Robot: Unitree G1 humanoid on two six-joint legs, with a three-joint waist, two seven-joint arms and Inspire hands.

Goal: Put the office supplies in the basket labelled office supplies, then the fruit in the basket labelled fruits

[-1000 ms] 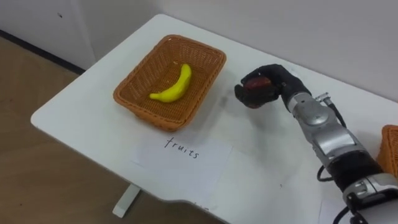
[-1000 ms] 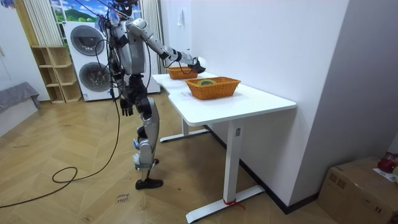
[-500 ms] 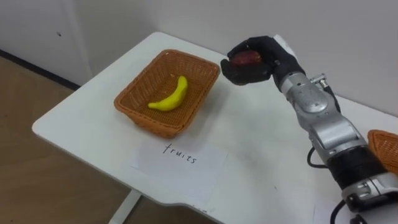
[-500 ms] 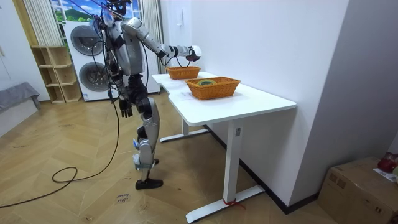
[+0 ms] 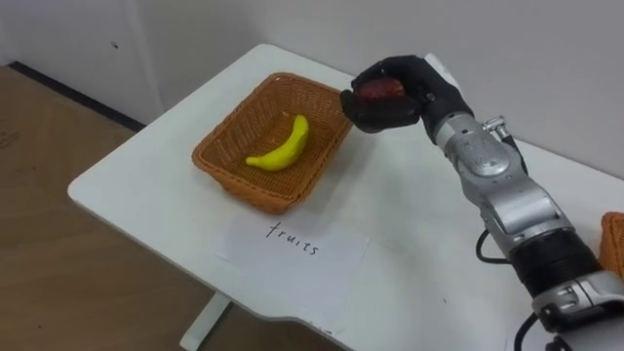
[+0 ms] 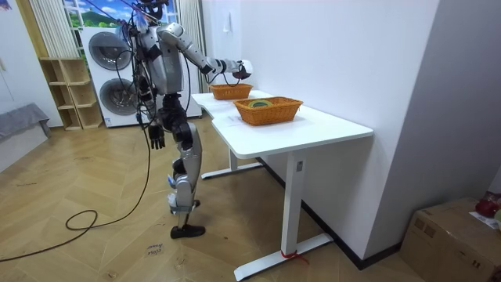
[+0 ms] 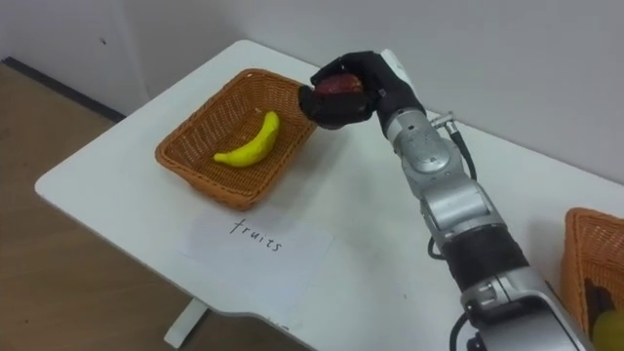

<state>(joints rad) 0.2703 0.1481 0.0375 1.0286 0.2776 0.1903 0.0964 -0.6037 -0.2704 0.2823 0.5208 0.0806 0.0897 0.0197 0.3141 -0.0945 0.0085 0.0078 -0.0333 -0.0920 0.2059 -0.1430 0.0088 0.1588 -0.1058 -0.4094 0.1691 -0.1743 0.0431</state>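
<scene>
the robot's right hand (image 5: 427, 94) hovers over the far right corner of the fruit basket (image 5: 252, 194), fingers curled round a dark red fruit (image 5: 380, 89). the fruit is in the air, clear of the wicker and not yet inside. the hand is held high, it seems, so that the fruit clears the rim before it is let go. a banana (image 5: 281, 146) already lies on the basket floor, left of the hand, with bare wicker beside it where the red fruit could land. a paper label (image 5: 292, 244) lies on the white table (image 5: 419, 244) just near of the basket, placed there, by the look of it, to mark it as the one for fruit.

the right eye view takes in more of the table's right end, where a second basket (image 7: 577, 239) stands well apart from the first with a dark thing and a yellowish thing in it; what they are is not clear.

the room view gives what the eye views cannot: the robot stands upright at the table's side, its right arm stretched out over the far basket. its left hand (image 6: 157, 139) hangs idle by its hip, too small there to tell its state. washing machines (image 6: 109, 78) stand behind it.
</scene>
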